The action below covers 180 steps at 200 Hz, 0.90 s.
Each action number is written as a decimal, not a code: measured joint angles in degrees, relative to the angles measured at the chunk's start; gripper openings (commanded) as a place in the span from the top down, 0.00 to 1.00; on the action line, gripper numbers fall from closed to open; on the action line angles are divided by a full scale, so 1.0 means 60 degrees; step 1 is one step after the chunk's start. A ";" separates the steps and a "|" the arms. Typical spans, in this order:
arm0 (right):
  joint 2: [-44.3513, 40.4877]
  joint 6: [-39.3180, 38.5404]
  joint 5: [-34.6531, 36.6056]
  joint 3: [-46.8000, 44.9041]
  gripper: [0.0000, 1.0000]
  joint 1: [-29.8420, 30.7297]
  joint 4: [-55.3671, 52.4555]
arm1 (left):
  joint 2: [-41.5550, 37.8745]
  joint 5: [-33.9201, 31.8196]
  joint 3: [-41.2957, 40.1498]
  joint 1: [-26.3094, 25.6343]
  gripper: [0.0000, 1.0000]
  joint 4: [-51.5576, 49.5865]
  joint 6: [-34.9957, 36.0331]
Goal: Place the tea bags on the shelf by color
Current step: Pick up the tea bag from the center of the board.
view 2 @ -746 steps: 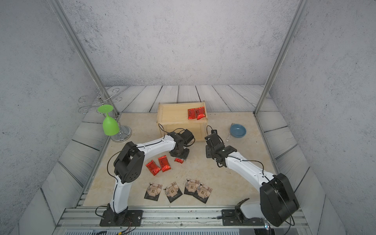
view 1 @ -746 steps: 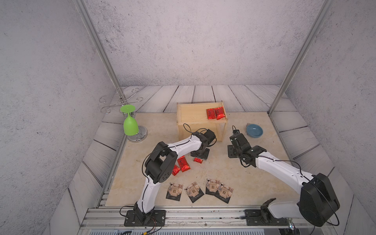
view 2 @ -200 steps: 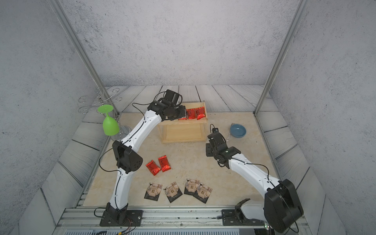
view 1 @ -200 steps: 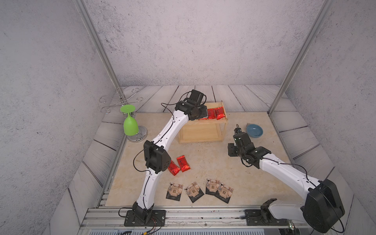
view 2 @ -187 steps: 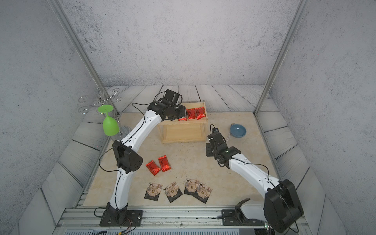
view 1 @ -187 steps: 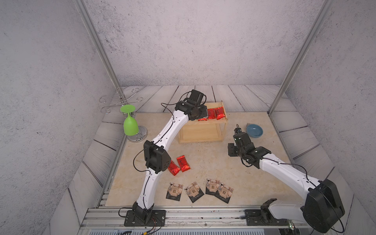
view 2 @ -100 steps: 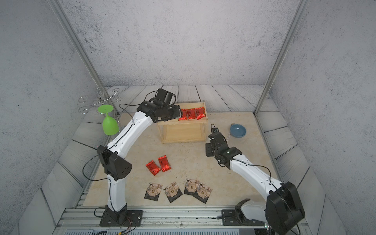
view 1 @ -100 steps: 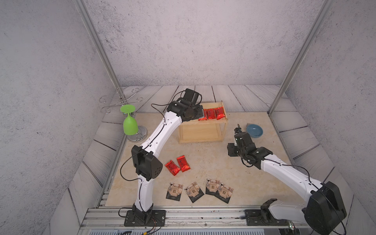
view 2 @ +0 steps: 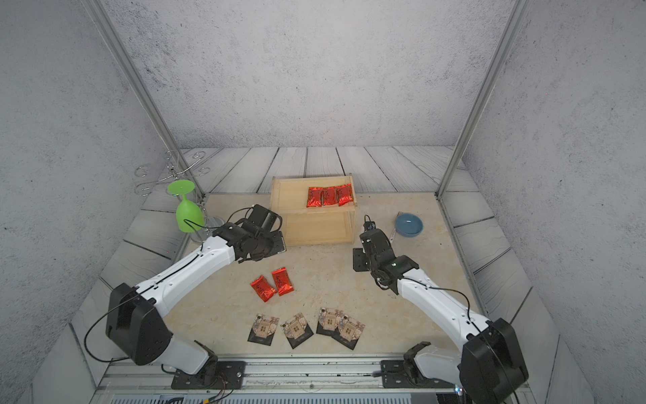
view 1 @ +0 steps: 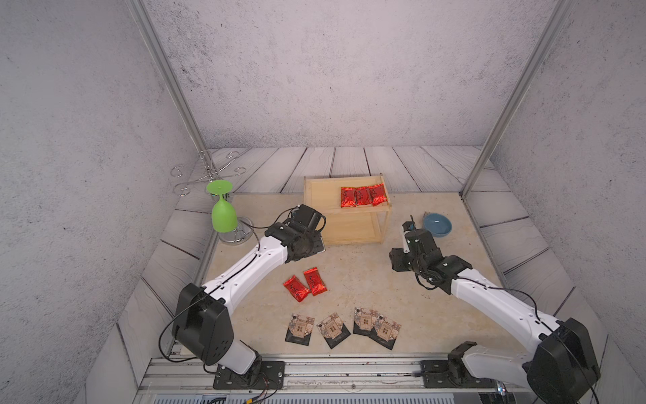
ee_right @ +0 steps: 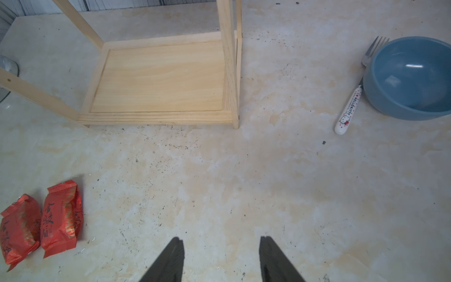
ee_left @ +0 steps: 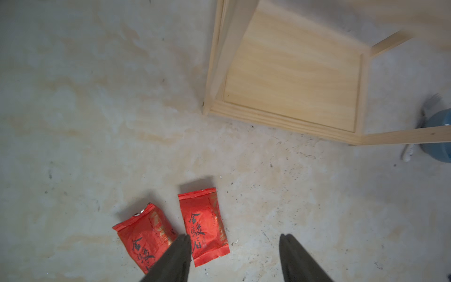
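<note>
The light wood shelf (view 1: 346, 224) stands at the table's back, and three red tea bags (view 1: 363, 196) lie side by side on its top board. Its lower board (ee_right: 158, 78) is bare. Two more red tea bags (view 1: 305, 286) lie on the table in front of it. Several black tea bags (view 1: 341, 328) sit in a row near the front edge. My left gripper (ee_left: 234, 240) hangs open well above the table, beside the right-hand red bag (ee_left: 203, 224) of the pair, holding nothing. My right gripper (ee_right: 219, 241) is open and holds nothing, over bare table right of the shelf.
A blue bowl (view 1: 437, 224) with a white-handled fork (ee_right: 349, 109) beside it sits right of the shelf. An upturned green glass (view 1: 223, 213) hangs on a wire stand (view 1: 206, 175) at the back left. Metal posts rise at the back corners.
My left arm has drawn back from the shelf's top board and now hangs near the two red bags on the table. A third red bag now lies on the top board. The right arm barely moved.
</note>
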 measured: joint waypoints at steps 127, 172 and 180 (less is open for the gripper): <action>0.0007 -0.0036 -0.0084 0.0000 0.45 0.0000 -0.0004 | 0.1931 0.0361 -0.0412 -0.0357 0.30 0.0164 -0.1107; 0.0033 -0.0040 -0.0095 -0.0113 0.44 0.0000 -0.0004 | 0.2313 0.0262 -0.0415 -0.0510 0.26 -0.0157 -0.1428; 0.0055 -0.0040 -0.0098 -0.0113 0.44 0.0000 0.0000 | 0.2320 0.0229 -0.0415 -0.0510 0.25 -0.0211 -0.1464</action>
